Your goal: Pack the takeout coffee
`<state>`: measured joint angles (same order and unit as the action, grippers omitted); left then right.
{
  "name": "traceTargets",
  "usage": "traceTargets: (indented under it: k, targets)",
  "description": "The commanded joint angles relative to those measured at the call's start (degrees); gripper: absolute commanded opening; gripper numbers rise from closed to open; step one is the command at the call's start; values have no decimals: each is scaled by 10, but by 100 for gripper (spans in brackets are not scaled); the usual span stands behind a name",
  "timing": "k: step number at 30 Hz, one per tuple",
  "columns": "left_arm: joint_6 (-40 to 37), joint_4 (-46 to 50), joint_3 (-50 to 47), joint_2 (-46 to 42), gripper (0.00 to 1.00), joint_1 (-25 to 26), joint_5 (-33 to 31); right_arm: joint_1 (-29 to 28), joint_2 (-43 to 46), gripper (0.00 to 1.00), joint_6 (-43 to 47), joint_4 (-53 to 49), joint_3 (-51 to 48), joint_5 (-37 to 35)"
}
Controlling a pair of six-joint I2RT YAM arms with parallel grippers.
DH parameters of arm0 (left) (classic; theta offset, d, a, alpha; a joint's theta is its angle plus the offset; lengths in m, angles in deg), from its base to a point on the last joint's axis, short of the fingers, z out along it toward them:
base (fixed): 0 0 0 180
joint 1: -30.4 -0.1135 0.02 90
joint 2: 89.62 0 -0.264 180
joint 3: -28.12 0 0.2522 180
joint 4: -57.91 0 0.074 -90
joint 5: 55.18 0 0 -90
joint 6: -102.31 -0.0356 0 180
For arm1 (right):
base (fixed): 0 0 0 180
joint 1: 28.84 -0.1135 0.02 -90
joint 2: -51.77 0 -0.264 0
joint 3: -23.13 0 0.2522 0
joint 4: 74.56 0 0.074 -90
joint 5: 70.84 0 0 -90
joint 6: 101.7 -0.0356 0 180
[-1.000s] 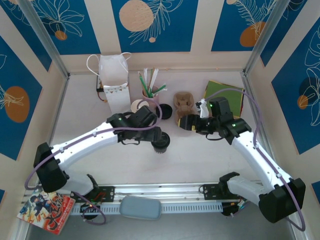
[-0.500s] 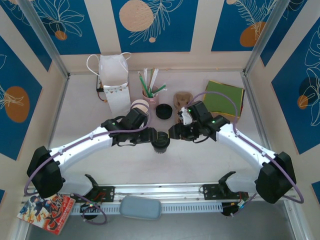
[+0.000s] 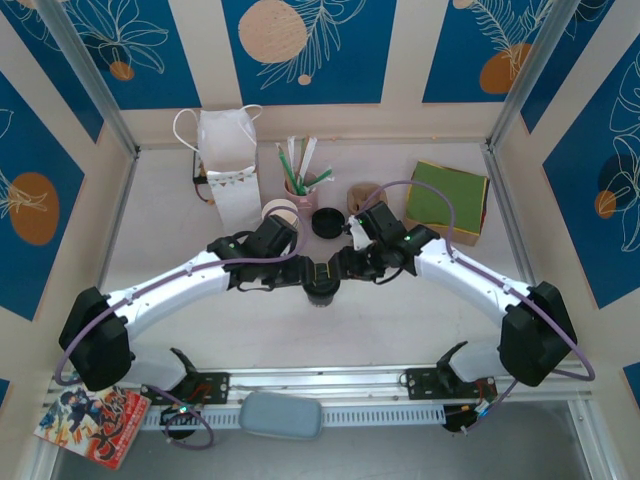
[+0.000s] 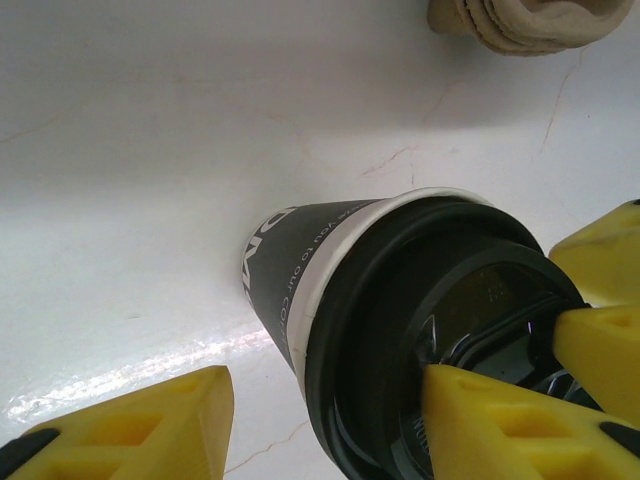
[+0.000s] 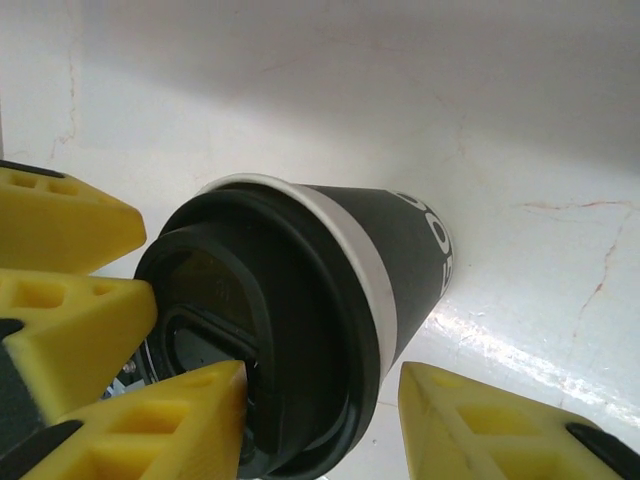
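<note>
The takeout coffee stands up straight on the white table, near the front & right btw my two arms. My L gripper comes at it from the left & my R gripper from the right; they nearly meet over the cup. In the L wrist view my L jaws are apart. One yellow finger is over the cup's black lid. The other finger is out beside the cup w/ a bit of table showing btw them, so no squeeze. The R wrist view is much the same: R jaws apart, one finger over the lid, the other just beside the cup wall, not touching. The white paper bag stands well apart at the back left. A cup w/ no lid & a loose lid sit just behind the coffee.
</note>
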<state>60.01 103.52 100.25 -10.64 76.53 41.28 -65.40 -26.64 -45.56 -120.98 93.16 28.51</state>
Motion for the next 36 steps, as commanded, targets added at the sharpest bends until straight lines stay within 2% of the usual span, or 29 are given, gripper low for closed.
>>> traceTargets:
  k: [1,8,10,16,21,36]
  targets:
    - [-11,2,8,9,51,-7,4,-4,-17,42,11,-16,22,-5]
    - [-17,10,6,19,51,-7,0,-4,-29,39,12,-18,16,-8]
    - [-17,11,4,21,51,-8,-1,-4,-31,35,13,-19,14,-7]
    - [-20,16,0,21,49,-8,-5,-4,-26,35,12,-19,-1,-8]
    - [-22,18,-11,32,44,-7,-3,-3,-25,35,14,-21,-9,-6]
    - [-15,6,-77,37,41,-3,7,-4,-25,34,15,-25,-19,-6]
